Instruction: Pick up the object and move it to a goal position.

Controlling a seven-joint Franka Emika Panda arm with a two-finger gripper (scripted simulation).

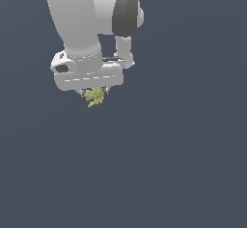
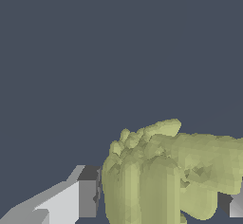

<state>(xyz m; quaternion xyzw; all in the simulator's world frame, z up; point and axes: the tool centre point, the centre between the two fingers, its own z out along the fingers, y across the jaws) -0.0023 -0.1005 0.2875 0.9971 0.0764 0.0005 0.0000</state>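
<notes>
Exterior view: the white gripper (image 1: pixel 95 92) holds the yellow-green object (image 1: pixel 95 97) between its short fingers.

Only the lumpy lower lobes of the object poke out beneath the gripper body, against a plain dark blue-grey background; whether it rests on anything cannot be told. Seen from the wrist view, the object (image 2: pixel 166 175) fills the space between the fingers (image 2: pixel 88 197), touching both.

No real room here: this is a bare simulated scene. A flat, even slate-blue backdrop (image 1: pixel 193 164) fills both views, with no walls, furniture or shadows, and the white arm (image 1: pixel 77 24) is smooth, faceted rendered geometry.
</notes>
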